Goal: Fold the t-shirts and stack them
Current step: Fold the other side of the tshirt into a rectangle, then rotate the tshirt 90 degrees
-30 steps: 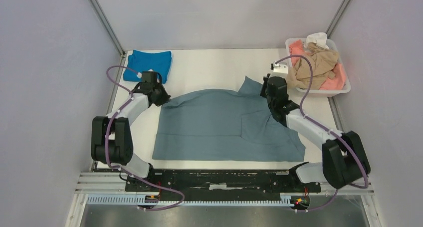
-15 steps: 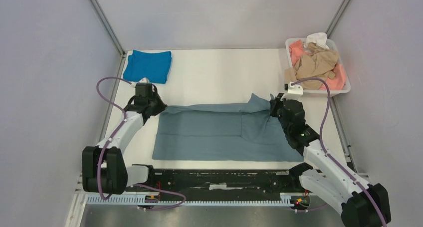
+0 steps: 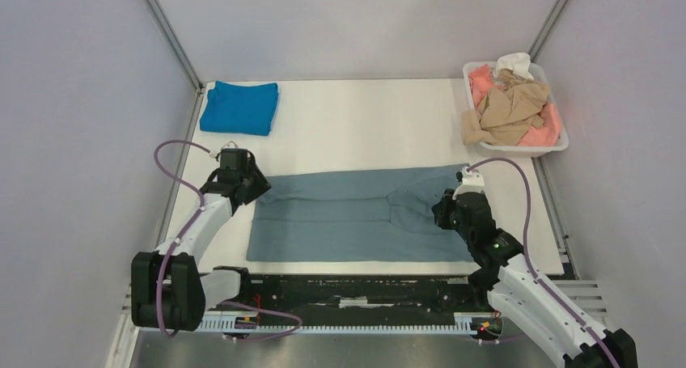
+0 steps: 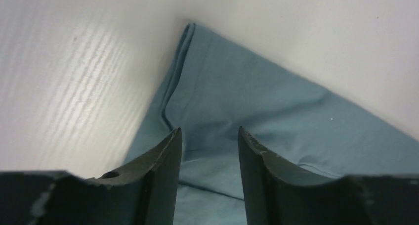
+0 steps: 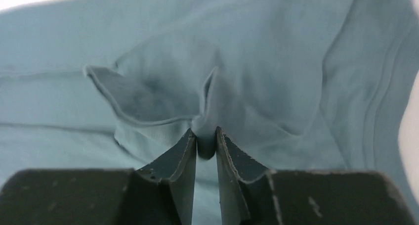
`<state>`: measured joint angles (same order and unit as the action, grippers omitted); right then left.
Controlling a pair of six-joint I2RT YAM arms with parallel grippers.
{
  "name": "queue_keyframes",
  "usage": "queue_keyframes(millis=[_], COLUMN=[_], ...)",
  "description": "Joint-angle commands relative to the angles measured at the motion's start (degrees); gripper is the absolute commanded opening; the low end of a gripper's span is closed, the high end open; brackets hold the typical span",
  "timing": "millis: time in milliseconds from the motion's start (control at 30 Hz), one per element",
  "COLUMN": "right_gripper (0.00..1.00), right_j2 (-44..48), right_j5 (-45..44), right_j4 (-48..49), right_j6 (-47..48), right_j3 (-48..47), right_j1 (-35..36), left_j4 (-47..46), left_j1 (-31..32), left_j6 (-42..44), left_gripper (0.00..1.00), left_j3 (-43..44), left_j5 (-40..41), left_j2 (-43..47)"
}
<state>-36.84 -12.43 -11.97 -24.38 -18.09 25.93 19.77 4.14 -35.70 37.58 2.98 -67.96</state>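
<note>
A dusty grey-blue t-shirt [image 3: 348, 214] lies on the white table [image 3: 356, 125], folded over into a long band. My left gripper [image 3: 257, 188] hovers at its far left corner, open, and the left wrist view shows the cloth [image 4: 257, 101] lying flat between and below the parted fingers of the gripper [image 4: 210, 131]. My right gripper [image 3: 443, 210] sits at the band's right end. In the right wrist view its narrow jaws [image 5: 206, 131] pinch a small fold of the shirt [image 5: 272, 62]. A folded bright blue t-shirt [image 3: 239, 107] rests at the far left corner.
A white tub [image 3: 558, 145] at the far right holds crumpled tan [image 3: 510, 105], salmon-pink [image 3: 544, 129] and white [image 3: 514, 62] shirts. Metal frame posts and grey walls close in both sides. The black arm rail runs along the near edge.
Both grippers pulled the shirt's far edge toward the near side, folding it into a narrower band. The left gripper has let go and opened; the right gripper's jaws have loosened slightly.
</note>
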Motion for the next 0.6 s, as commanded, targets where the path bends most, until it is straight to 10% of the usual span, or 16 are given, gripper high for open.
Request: queue_keyframes(millis=[0, 200, 567], right_gripper=[0.37, 0.98, 0.98], right_j2=[8.77, 23.59, 14.02], right_j5=[7.77, 21.27, 7.10], right_j4=[-14.16, -19.67, -16.49], right_j6=[-4.74, -3.63, -2.52], right_j3=[2.85, 0.96, -8.51], right_j1=[0.61, 0.61, 0.60], left_j4=[5.56, 5.98, -6.41], left_j1=[0.03, 0.09, 8.53], left_j6=[-3.79, -5.29, -3.61], left_gripper=[0.61, 0.79, 0.82], left_j3=[0.05, 0.93, 5.78], left_j5=[7.24, 5.08, -12.54], left_j2=[6.23, 14.15, -3.61])
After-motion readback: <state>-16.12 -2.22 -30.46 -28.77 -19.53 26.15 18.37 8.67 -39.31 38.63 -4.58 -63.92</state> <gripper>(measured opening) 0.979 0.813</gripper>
